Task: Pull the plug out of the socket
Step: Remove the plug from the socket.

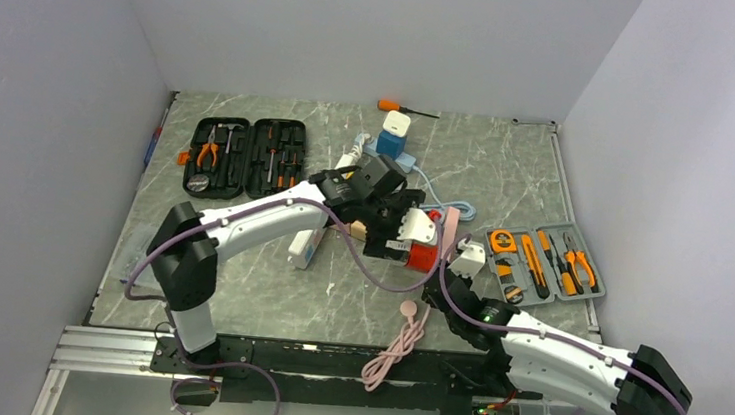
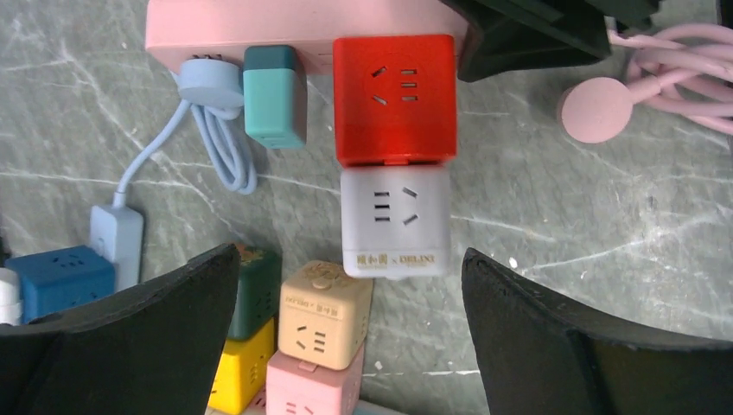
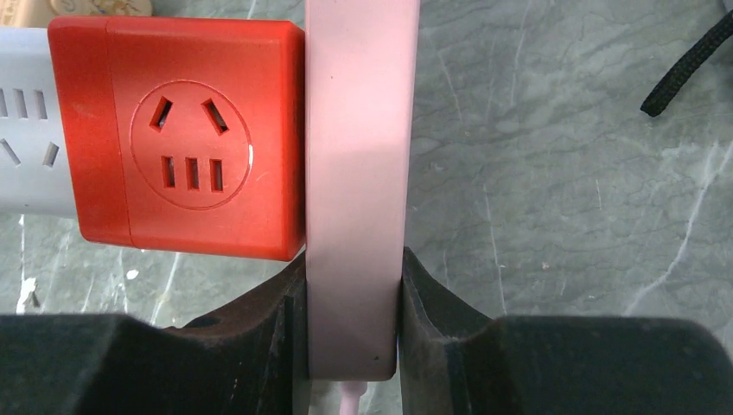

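A pink power strip, the socket, lies on the marble table, and my right gripper is shut on its cable end, one finger on each long side. A red cube plug sits plugged into the strip's side, with a white cube plugged into the red one. A teal plug and a light blue round plug are also in the strip. My left gripper hangs open above the cubes, its fingers wide apart and touching nothing.
Beige, pink, yellow and dark green cube sockets cluster under the left gripper. Open tool cases lie at the back left and at the right. A coiled pink cable lies near the front edge.
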Controlling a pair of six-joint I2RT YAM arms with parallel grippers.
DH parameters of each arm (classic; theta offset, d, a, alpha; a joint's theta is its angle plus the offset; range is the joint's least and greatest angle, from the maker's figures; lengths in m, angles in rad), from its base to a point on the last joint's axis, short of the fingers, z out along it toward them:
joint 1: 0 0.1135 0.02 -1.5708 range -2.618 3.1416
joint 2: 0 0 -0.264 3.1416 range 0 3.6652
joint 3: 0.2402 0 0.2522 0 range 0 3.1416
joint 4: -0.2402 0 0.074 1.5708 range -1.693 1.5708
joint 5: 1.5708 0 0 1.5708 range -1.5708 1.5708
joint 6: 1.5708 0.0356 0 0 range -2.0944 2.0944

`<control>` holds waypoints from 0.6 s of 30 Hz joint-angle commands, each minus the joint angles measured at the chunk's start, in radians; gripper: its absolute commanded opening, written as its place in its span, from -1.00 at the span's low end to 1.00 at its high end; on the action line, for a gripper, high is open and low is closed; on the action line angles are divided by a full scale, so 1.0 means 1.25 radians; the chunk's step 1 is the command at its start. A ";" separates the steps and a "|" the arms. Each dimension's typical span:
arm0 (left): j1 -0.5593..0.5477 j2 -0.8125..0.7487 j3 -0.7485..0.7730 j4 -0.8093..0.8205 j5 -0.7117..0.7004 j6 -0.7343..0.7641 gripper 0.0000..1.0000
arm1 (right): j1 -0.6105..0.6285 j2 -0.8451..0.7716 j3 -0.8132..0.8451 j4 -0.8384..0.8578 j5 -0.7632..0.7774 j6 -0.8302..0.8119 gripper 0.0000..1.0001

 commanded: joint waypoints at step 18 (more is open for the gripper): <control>-0.044 0.047 -0.004 0.045 0.059 -0.134 0.99 | 0.006 -0.079 0.020 0.222 -0.088 -0.085 -1.00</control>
